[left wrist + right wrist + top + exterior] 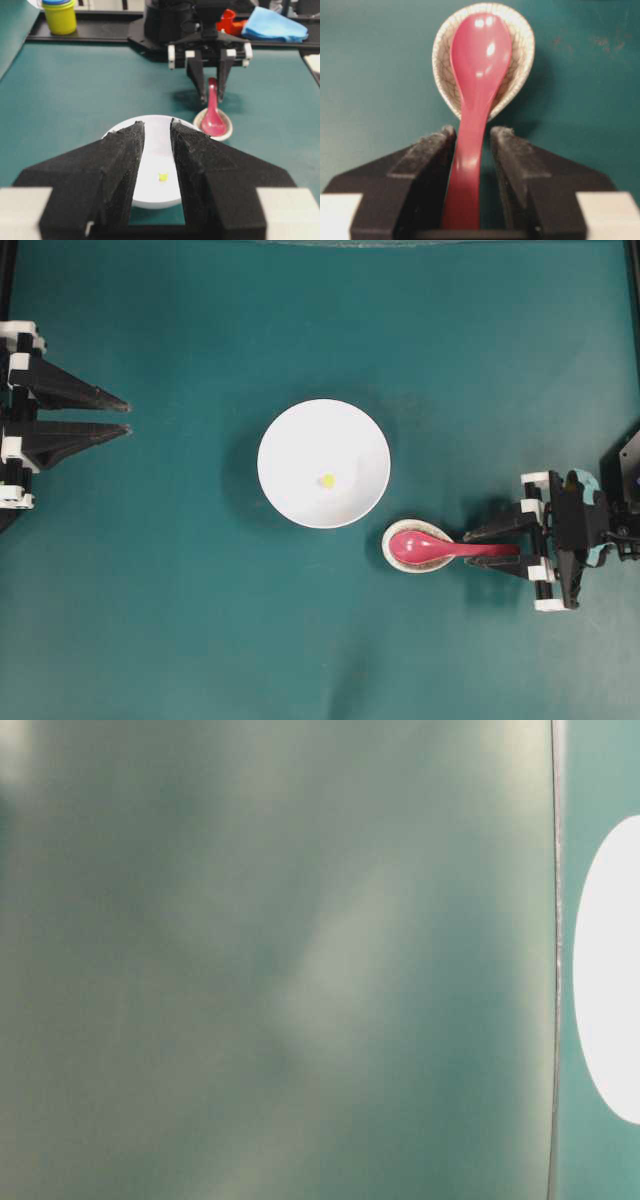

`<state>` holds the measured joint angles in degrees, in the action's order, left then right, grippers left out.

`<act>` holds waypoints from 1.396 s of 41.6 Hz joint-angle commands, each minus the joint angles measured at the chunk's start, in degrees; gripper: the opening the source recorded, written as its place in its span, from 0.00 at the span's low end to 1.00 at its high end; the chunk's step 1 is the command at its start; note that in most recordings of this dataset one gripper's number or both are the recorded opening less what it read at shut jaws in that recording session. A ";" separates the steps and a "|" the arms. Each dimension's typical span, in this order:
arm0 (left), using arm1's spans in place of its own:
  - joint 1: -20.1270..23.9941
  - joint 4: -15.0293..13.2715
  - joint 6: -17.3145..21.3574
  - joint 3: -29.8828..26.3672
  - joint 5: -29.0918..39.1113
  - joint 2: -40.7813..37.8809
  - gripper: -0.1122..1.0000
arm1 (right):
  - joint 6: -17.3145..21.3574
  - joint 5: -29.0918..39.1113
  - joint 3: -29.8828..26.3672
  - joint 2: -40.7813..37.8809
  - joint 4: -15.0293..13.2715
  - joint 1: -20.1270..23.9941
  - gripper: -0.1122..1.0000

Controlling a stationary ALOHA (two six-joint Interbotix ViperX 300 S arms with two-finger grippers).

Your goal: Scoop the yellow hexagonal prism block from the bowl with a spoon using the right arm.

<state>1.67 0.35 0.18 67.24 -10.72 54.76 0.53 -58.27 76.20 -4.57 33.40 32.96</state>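
The spoon [472, 125] handle runs straight back between the spread fingers of the right pincer [472, 137], not yet pinched; the left pincer [125, 416], also spread, sits well apart.

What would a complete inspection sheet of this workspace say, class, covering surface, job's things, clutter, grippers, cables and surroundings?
Surface: green table, bare apart from the dishes.
Job's things: yellow block lies in the white bowl; pink-red spoon rests with its scoop in a small speckled dish beside the bowl.
Clutter: nothing seen on the table.
Grippers: left gripper open, apart from everything; right gripper open, jaws either side of the spoon handle, not yet closed on it.
Cables: nothing seen.
Surroundings: yellow tub with a blue lid, a blue cloth and a red thing beyond the far edge. The table-level view is blurred.
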 commanded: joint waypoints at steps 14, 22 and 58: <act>0.18 0.18 0.09 -1.05 -0.26 -0.44 0.35 | -0.09 -0.09 -0.70 0.35 0.35 0.26 0.48; 0.18 0.18 0.09 -1.05 -0.26 -0.53 0.35 | -0.09 0.18 -0.79 0.26 0.79 0.26 0.48; 0.18 0.18 0.09 -1.05 0.18 -0.53 0.35 | -0.26 0.26 -1.23 0.35 3.16 1.58 0.48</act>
<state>1.76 0.35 0.18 67.24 -10.37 54.76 0.35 -57.74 75.50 -4.66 36.47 34.19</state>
